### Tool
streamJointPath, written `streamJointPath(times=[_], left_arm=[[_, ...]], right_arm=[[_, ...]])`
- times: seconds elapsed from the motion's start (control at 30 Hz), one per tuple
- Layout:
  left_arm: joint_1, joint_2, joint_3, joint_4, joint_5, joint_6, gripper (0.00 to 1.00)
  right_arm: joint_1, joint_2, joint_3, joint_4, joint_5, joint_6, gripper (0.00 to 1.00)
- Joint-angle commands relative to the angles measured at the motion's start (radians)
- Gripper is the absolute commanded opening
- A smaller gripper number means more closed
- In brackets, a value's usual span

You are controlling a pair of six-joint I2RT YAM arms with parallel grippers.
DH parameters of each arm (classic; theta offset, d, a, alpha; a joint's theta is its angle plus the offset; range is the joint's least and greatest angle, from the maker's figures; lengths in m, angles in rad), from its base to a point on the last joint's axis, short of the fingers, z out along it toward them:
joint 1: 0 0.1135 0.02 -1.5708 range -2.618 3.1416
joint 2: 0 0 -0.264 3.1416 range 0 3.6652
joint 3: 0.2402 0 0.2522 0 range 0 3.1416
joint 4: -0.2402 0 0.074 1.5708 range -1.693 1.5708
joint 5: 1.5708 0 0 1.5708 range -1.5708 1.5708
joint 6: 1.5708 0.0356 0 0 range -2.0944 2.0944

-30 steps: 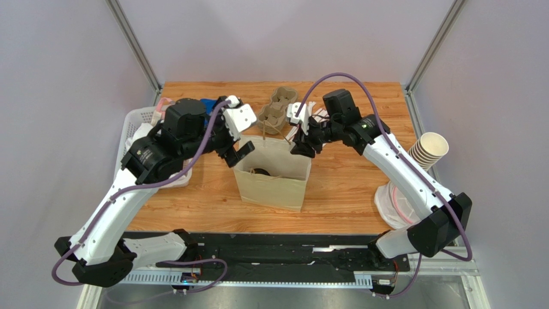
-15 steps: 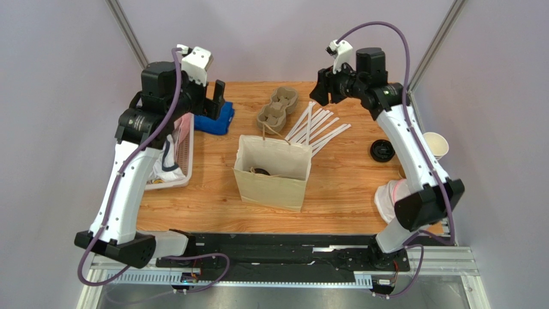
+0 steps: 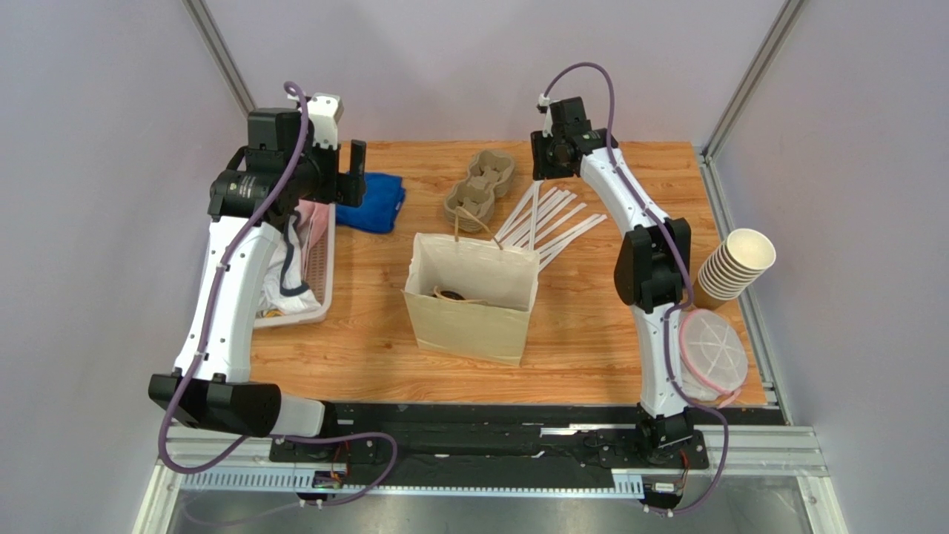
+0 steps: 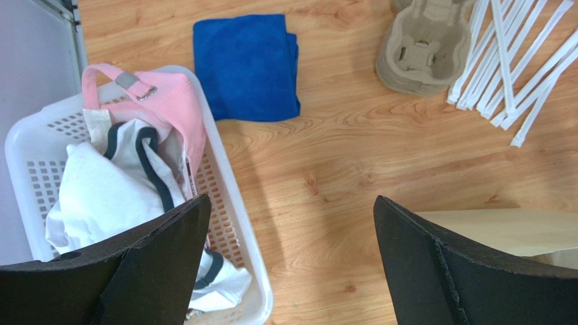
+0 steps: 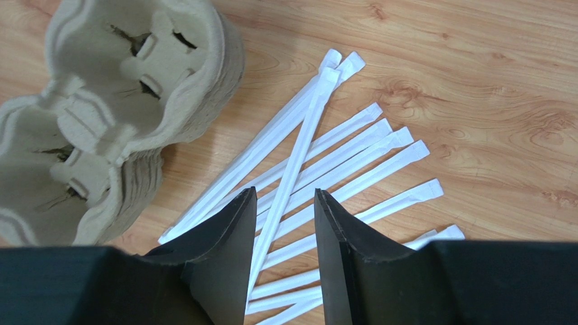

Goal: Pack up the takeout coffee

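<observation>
Both arms have pulled away from the paper bag (image 3: 473, 300), whose mouth they were crowding a second ago. The left gripper (image 4: 290, 203) now hangs at the bag's 10 o'clock, above the blue cloth (image 4: 245, 66) and white basket (image 4: 230, 203), its fingers spread wide and empty. The right gripper (image 5: 283, 193) has swung to 1 o'clock over the wrapped straws (image 5: 353, 159) and pulp cup carriers (image 5: 129, 101), with a narrow gap and nothing in it. The takeout coffee (image 3: 450, 295) shows only as a dark lid edge down inside the bag, at the bench (image 3: 602, 323) centre. The packing looks still under way and the right arm is reaching for a straw
</observation>
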Motion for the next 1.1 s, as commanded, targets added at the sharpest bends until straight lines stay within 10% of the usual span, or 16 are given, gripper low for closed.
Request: streamJointPath(times=[0.0, 1.07], left_arm=[[0.008, -0.035, -0.03, 0.006, -0.009, 0.037, 0.98], [0.038, 0.109, 0.028, 0.001, 0.022, 0.135, 0.99]], right_arm=[[-0.004, 0.036, 0.082, 0.034, 0.036, 0.033, 0.41], [-0.012, 0.311, 0.157, 0.153, 0.093, 0.039, 0.28]])
